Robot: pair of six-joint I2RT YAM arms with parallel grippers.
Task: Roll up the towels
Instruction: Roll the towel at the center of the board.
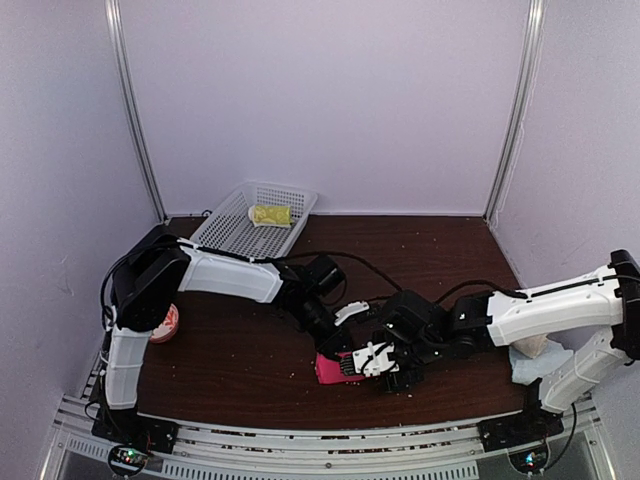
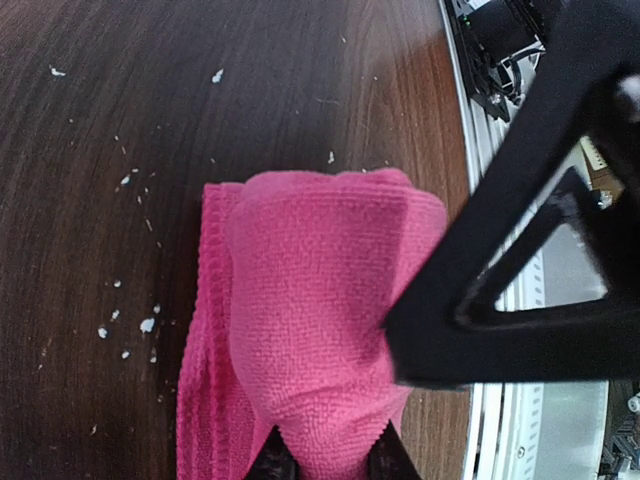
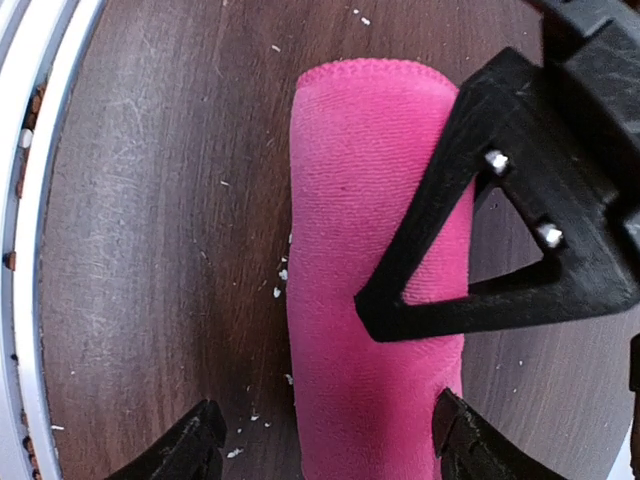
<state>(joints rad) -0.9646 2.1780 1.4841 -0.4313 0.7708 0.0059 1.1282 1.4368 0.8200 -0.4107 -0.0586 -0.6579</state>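
So the hot-pink fuzzy cloth towel (image 1: 330, 368) is sitting near the front middle of the dark wood-grain tabletop (image 1: 240, 350), rolled into a chunky soft tube. Up close the nap is looking fine and loopy, with a stitched hem running round the end of the roll. In the left wrist view a flatter layered edge is sticking out along one side of it.

The left gripper (image 2: 330, 462) is pinching one end of the pink roll. Its two dark fingertips are squeezing the cloth tight enough that it's bunching into a narrow waist between them. The right gripper (image 3: 330, 455) is hanging released, with its black fingers spread wide and straddling the roll. One finger is sitting well clear of the cloth and the other right at its edge. Each wrist view is also catching the other arm's black triangular finger frame pressing against the side of the roll.

Little white crumbs (image 2: 148, 325) are lying scattered over the wood around the towel.

Over at the back left, a white plastic lattice basket (image 1: 225, 232) is holding a lime-yellow rolled towel (image 1: 271, 214). At the right edge a cream and pale-blue cloth heap (image 1: 533, 355) is sitting beside the right arm, well apart from the pink one.
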